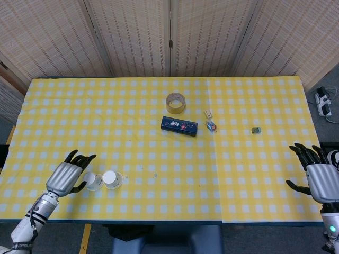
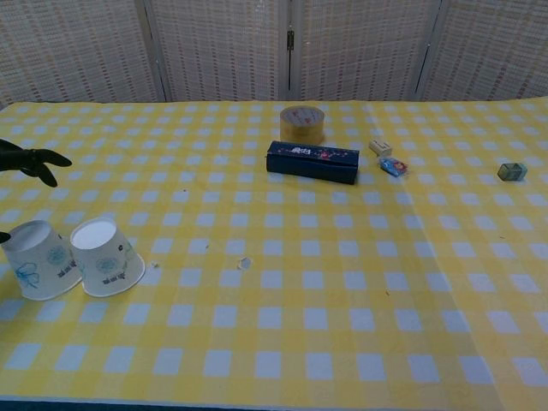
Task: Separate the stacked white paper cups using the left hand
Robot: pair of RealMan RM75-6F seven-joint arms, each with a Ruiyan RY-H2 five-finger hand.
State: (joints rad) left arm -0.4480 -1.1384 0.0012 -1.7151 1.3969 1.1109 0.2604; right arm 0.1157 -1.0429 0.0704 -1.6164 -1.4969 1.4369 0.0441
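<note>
Two white paper cups with blue prints stand upside down side by side near the table's front left. One cup (image 1: 112, 179) (image 2: 104, 256) is on the right, the other cup (image 1: 94, 181) (image 2: 40, 259) just left of it, almost touching. My left hand (image 1: 67, 175) hovers at the left cup's left side with its fingers spread, holding nothing; only its dark fingertips (image 2: 34, 161) show in the chest view. My right hand (image 1: 319, 177) hovers open at the table's right edge, far from the cups.
A roll of tape (image 1: 176, 102) (image 2: 301, 124), a dark blue box (image 1: 179, 126) (image 2: 312, 162), two small erasers (image 1: 211, 126) (image 2: 393, 165) and a small green object (image 1: 256, 129) (image 2: 511, 172) lie across the far middle and right of the yellow checked tablecloth (image 1: 159, 153).
</note>
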